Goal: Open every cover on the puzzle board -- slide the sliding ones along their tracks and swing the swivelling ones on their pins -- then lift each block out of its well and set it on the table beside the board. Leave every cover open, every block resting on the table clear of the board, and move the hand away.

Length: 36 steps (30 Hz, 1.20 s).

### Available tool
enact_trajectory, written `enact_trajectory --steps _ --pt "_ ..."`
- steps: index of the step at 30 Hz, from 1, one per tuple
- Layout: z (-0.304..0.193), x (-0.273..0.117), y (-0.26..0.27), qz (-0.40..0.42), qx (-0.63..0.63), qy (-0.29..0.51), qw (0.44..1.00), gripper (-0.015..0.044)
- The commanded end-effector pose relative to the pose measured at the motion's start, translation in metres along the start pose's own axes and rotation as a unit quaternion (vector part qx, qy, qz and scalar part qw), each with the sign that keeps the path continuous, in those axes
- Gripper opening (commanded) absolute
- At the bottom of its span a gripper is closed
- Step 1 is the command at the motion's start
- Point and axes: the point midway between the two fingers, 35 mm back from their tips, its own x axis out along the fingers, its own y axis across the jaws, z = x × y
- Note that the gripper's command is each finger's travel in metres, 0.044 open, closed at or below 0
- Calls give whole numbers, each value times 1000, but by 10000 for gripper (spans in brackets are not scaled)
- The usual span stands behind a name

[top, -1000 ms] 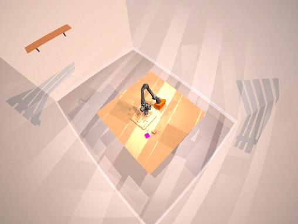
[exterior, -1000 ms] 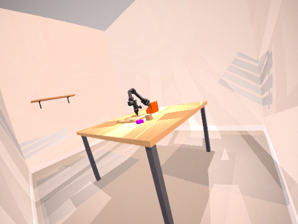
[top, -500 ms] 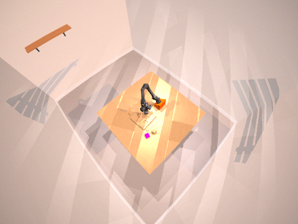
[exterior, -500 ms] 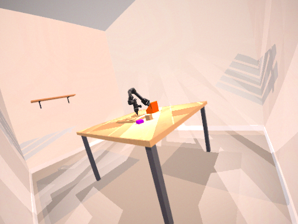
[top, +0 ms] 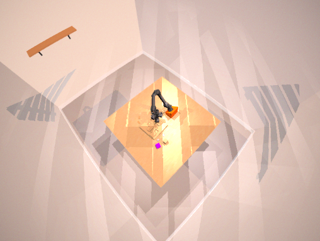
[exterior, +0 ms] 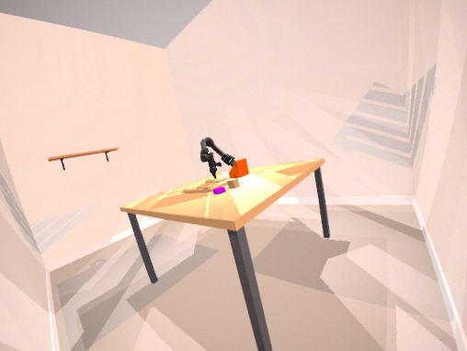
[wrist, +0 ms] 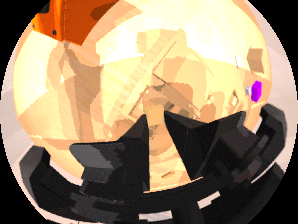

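The pale wooden puzzle board (top: 154, 137) lies on the table, partly under the arm; its covers and wells are too small and washed out to tell their state. My gripper (top: 157, 120) (exterior: 214, 177) (wrist: 156, 118) points down over the board's arm-side part, its fingers shut on a small tan piece (wrist: 155, 113). Whether this is a block or a cover's knob, and whether it is clear of the board, I cannot tell. A purple block (top: 158, 146) (exterior: 219, 190) (wrist: 256, 91) and a tan block (top: 165, 142) (exterior: 233, 183) (wrist: 256, 59) rest on the table beyond the board.
An orange box-like object (top: 172, 111) (exterior: 239, 168) (wrist: 75, 20) stands at the arm's base. Small whitish pieces (top: 163, 135) (wrist: 239, 61) lie near the two blocks. Strong light and shadow patches cross the wooden table (top: 189, 135) (exterior: 170, 209).
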Motion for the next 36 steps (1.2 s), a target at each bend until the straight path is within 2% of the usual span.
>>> enact_trajectory --steps 1,29,36 --pt "-2 -8 -1 -5 5 1 1000 80" --pt "-1 -64 0 -4 4 0 1000 80" --pt "3 -68 -21 -8 3 -2 1000 80"
